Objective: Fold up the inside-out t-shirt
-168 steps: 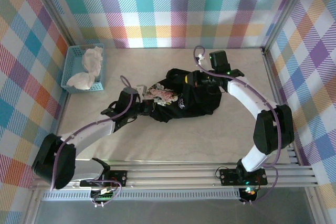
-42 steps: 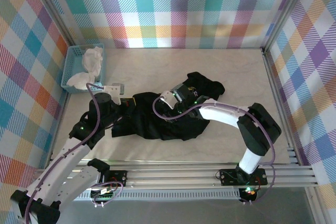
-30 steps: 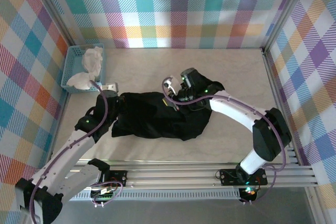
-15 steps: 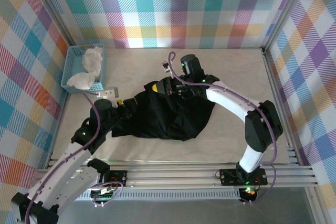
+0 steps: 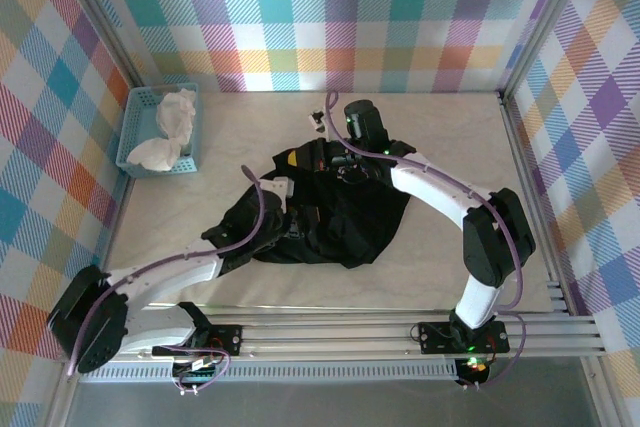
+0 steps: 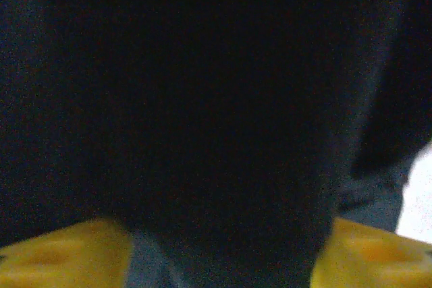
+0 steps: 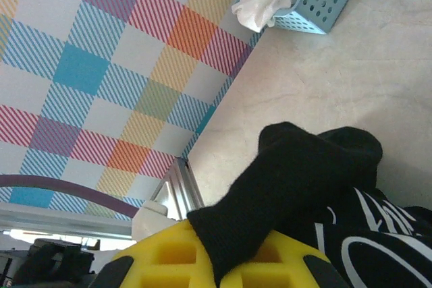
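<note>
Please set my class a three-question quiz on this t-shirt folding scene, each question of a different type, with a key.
1. True or false: the right gripper is shut on a bunch of the black t-shirt.
2. Multiple choice: the white cloth lies
A) in the light-blue basket
B) spread on top of the t-shirt
C) hanging from the right arm
3. Fill in the gap: seen from the arms' bases, the basket stands at the far ___ corner of the table.

Key: 1 true; 2 A; 3 left.
</note>
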Controlling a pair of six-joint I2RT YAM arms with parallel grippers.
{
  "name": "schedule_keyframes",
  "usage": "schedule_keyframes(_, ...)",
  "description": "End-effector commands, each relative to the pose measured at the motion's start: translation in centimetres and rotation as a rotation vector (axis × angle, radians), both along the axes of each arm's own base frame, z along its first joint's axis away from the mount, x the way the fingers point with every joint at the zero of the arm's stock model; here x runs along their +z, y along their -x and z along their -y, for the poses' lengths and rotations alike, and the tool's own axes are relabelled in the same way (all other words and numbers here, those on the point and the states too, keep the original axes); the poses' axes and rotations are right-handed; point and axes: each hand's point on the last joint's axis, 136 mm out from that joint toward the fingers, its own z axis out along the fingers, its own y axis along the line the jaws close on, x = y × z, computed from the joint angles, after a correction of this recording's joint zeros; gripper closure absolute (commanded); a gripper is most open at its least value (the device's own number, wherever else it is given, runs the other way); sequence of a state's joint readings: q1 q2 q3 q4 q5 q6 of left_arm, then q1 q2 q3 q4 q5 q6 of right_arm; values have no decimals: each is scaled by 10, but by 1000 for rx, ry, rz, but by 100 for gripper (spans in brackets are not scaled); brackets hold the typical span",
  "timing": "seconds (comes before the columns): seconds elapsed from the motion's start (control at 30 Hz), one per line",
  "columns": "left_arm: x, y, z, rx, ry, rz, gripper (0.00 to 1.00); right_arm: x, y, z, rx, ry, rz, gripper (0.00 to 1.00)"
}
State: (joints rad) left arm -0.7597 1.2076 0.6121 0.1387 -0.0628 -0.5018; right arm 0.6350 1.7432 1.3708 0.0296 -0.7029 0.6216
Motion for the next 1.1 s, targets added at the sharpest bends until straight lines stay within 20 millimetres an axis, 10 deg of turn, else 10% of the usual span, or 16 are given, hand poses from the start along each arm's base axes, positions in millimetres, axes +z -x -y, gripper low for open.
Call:
schedule_keyframes(0.0,46,-23,17,-6,92,172,69,14,-3,5,-23,-10,34,97)
schedule_keyframes(0.1,58,-19,20,-105,177,202,100,-7,-18,32,-126,109,18,85)
schedule_keyframes(0.23,65,-9,7,-173,280,190,100,-39,-27,79,-241,364,107,55)
schedule_keyframes(0.47,74,11,-8,-213,277,226,100,-63,24,119,-177,445,312,29)
schedule_keyframes(0.9,77,28,-22,-228,231,287,100,-150,3,100,-131,558,130,28)
schedule_keyframes(1.0,75,30,-28,-207,223,294,100,-162,1,96,-122,566,85,38)
schedule_keyframes(1.07,73,31,-32,-190,215,295,100,-158,3,93,-109,540,81,66)
